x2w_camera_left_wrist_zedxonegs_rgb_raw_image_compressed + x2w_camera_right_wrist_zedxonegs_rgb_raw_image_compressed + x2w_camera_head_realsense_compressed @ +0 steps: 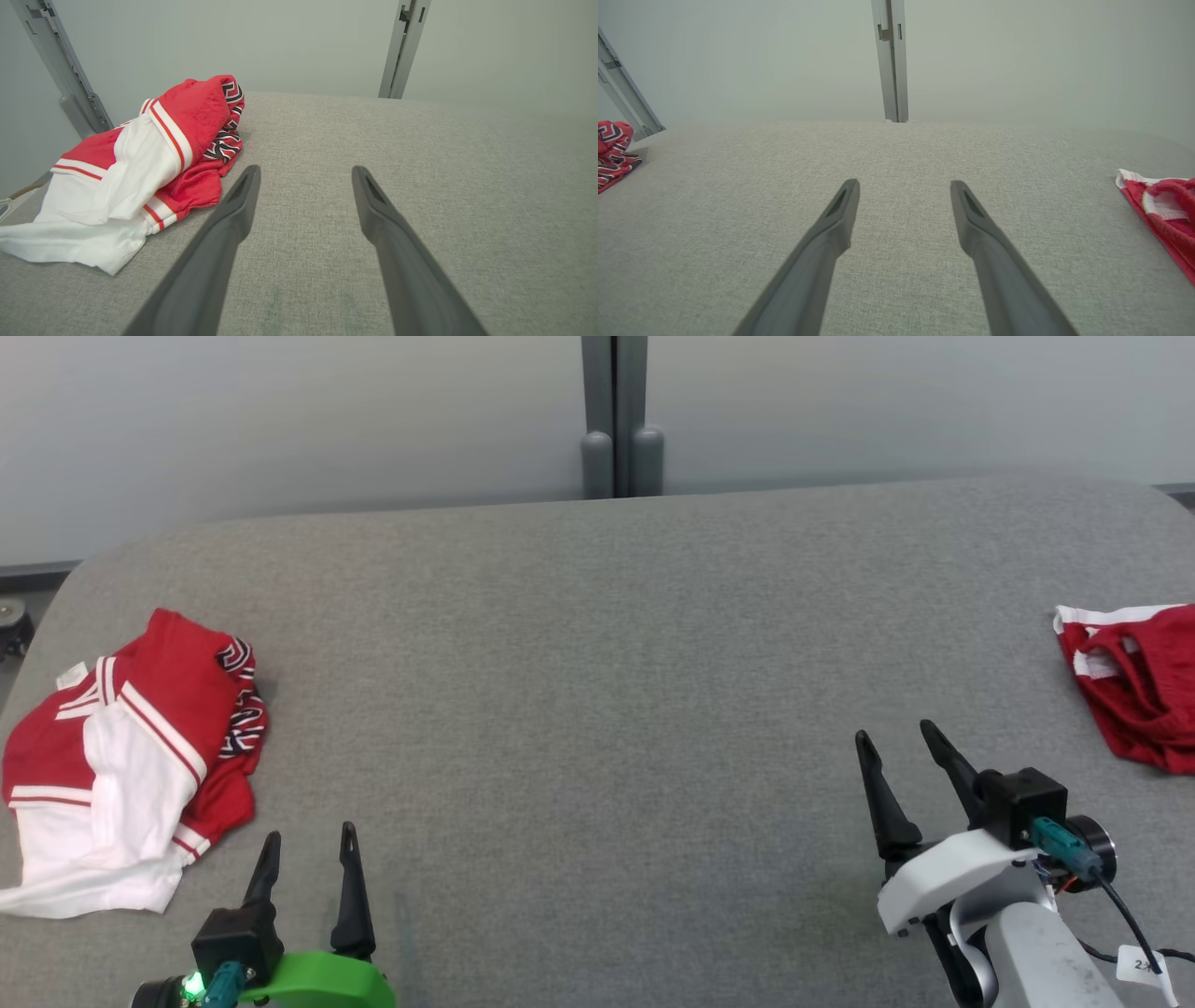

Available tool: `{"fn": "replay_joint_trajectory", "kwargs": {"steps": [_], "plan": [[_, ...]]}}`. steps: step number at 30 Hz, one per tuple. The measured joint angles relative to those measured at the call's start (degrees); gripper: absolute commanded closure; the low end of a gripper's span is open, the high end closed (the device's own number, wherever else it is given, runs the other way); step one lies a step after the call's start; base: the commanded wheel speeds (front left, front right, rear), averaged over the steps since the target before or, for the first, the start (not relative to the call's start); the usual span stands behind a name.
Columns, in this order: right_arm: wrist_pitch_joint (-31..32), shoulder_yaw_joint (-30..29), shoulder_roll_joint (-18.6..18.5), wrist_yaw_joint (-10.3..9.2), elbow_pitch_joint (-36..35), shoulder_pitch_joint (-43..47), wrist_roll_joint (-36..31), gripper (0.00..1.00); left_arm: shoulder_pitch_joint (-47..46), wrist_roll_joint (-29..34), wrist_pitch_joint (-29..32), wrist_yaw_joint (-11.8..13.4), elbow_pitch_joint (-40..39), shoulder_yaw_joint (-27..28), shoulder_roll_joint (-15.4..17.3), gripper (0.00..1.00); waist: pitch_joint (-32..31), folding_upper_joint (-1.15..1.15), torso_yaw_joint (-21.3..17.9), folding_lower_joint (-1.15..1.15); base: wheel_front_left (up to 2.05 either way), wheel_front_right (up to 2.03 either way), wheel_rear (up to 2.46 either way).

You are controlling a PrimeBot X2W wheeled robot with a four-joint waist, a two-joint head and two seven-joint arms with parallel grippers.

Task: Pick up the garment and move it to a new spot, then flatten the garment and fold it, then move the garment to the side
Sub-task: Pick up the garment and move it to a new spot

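From the head camera, looking down on a grey fabric-covered table and seeing the red and white garment lying crumpled in a heap at its far left edge, with black-and-white patterned trim peeking out on the heap's right side. Finding the left gripper at the lower left, near the heap's front corner but touching none of it, fingers spread apart and grasping nothing. Finding the right gripper at the lower right, likewise spread wide and empty, over bare table surface. Noting a second, red garment with white trim, bunched at the far right edge, near the right gripper but apart from it. Seeing a grey post standing against a pale wall beyond the table's far edge. Along the left wrist, looking past the left gripper, its two dark fingers standing well apart with only grey table between them, and seeing the red and white garment heaped just to the left of the left finger, white cloth trailing toward the near edge. Along the right wrist, looking past the right gripper, again wide apart and clasping nothing, with a patterned corner of the red and white garment showing at the far left and the red garment lying at the far right, both well clear of the fingers.
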Motion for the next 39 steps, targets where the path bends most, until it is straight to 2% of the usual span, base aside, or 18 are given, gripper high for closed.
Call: {"fn": "replay_joint_trajectory", "kwargs": {"steps": [5, 14, 23, 27, 33, 39], "plan": [[0.0, 2.01, 0.01, 0.0, 0.15, -0.34, 0.23, 0.0, -0.95, -0.49, 0.0, 0.75, 0.26, 0.23, -0.04, 0.0, 0.64, 0.0, 3.3, 0.0, 0.0, 0.0, 0.0], [0.0, 4.49, 0.05, 0.0, 1.18, -1.4, 1.14, 0.0, -1.64, -1.05, 0.0, 1.46, 1.63, 3.7, -0.02, 0.0, 1.62, 0.0, 12.59, 0.0, 0.0, 0.0, 0.0], [0.0, 5.87, 0.08, 0.0, 1.91, -2.66, 1.19, 0.0, -1.64, -3.32, 0.0, 0.6, 2.68, 6.86, 0.01, 0.0, 3.15, 0.0, 19.94, 0.0, 0.0, 0.0, 0.0], [0.0, 5.99, 0.08, 0.0, 1.99, -3.16, 0.6, 0.0, -2.51, -4.74, 0.0, -1.52, 4.86, 7.16, -0.02, 0.0, 4.43, 0.0, 20.87, 0.0, 0.0, 0.0, 0.0], [0.0, 5.05, 0.05, 0.0, 1.56, -4.81, -1.12, 0.0, -10.02, -4.43, 0.01, -4.88, 7.81, 10.03, 0.46, 0.0, 7.11, 0.0, 20.17, 0.0, 0.0, 0.0, 0.0], [0.0, 4.81, 0.07, 0.0, 0.11, -7.24, -2.78, 0.0, -20.93, -6.0, 0.01, -5.94, 12.95, 10.47, 5.43, 0.0, 11.0, 0.0, 18.91, 0.0, 0.0, 0.0, 0.0]]}}
